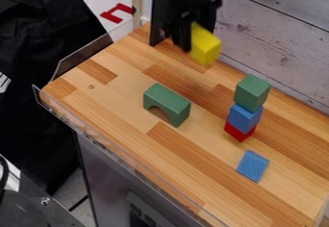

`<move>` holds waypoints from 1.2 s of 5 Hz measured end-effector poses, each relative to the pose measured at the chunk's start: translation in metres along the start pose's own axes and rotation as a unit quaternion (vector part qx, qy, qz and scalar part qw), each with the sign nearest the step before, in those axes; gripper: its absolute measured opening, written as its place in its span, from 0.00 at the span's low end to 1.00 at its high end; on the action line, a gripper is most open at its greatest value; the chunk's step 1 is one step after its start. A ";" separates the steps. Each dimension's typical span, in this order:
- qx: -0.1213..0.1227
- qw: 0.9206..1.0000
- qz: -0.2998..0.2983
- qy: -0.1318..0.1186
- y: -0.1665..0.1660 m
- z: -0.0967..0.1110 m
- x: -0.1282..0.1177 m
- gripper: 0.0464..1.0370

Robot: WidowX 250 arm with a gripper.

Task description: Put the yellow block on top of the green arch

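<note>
The green arch (168,102) stands on the wooden table (116,96). Behind it, the black gripper (195,38) seems to have its fingers squeezed on the yellow block (206,45). Then a green block (252,92) sits on a blue block (244,119) on a red block (239,132). Another blue piece (252,166) lies near.

That's six, from where I stand: one green arch (170,99), one yellow block (206,45), one green cube (251,92), one red block (238,132), and two in blue, a blue cube (245,119) and a flat blue block (252,166)!
</note>
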State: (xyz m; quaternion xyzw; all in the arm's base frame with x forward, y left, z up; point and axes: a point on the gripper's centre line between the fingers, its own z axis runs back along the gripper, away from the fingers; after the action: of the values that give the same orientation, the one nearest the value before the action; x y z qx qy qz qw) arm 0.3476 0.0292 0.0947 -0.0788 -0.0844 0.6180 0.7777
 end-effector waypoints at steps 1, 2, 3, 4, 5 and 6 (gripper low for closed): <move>-0.041 0.999 0.011 0.016 0.004 0.028 -0.009 0.54; 0.005 1.000 0.005 0.020 0.035 0.030 -0.008 0.54; 0.057 0.998 0.010 0.028 0.070 0.020 -0.005 0.54; 0.073 0.997 0.013 0.036 0.085 0.013 -0.001 0.54; 0.078 0.996 0.026 0.041 0.092 0.008 -0.002 0.54; 0.053 0.995 0.064 0.052 0.083 0.002 -0.005 0.54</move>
State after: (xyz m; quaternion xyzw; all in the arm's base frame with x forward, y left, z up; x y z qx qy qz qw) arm 0.2679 0.0432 0.0780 -0.0747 -0.0060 0.6653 0.7428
